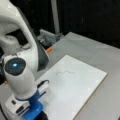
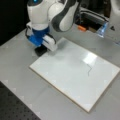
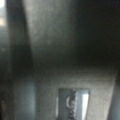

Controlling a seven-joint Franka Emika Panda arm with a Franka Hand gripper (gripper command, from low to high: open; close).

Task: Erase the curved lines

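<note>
End effector [image 2: 41, 51] sits apart from curve lines [image 2: 88, 69] running up-down.

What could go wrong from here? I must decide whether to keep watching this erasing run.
1. The curve lines are unerased and sit far across the white board from the tool, which is at the middle of the board's short edge; a long sweep could drift off them.
2. The squiggle is faint, and a glare spot lies beside it, so leftover marks may go unnoticed.
3. The board lies loose on the grey table; pressing may slide it.
</note>
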